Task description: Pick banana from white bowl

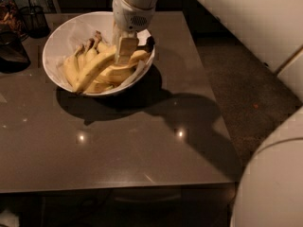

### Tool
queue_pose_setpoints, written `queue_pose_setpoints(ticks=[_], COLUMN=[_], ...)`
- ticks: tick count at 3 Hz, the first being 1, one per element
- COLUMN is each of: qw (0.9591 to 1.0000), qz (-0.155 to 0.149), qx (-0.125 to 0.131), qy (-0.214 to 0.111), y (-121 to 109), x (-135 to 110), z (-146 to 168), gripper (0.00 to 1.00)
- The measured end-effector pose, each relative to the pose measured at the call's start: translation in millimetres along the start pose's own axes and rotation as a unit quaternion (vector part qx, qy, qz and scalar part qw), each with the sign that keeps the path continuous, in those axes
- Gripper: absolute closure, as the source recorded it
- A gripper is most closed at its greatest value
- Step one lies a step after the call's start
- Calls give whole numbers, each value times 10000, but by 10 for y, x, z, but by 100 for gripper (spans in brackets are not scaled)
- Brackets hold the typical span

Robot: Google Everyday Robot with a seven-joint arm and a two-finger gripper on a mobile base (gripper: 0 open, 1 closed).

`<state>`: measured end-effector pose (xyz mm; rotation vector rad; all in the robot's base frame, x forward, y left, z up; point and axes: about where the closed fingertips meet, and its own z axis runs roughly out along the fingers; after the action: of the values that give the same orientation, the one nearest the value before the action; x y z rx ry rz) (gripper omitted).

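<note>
The white bowl [60,38] stands at the back left of the dark table and holds several yellow bananas. The long banana [97,67] lies slantwise across the pile, and its dark stem tip [150,42] sticks up over the bowl's right rim. My gripper [125,51] reaches down into the right half of the bowl from above and is shut on the long banana near its stem end. The shorter bananas [75,63] lie to its left and partly under it.
A dark wire-mesh cup [34,18] stands at the back left behind the bowl. A dark object [12,51] sits at the left edge. The table's right edge [208,93] borders dark carpet. My white arm fills the right side of the view.
</note>
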<state>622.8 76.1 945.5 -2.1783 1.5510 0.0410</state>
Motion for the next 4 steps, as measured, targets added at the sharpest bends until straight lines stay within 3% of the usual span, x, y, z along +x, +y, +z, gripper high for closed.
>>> queue_pose_setpoints(ticks=[2,4], qw=[9972,9927], qz=[82,177], qx=[655,988], qy=[-352,-666], y=[393,678], x=[-92,-152], z=[-399,-552], gripper=[100,100])
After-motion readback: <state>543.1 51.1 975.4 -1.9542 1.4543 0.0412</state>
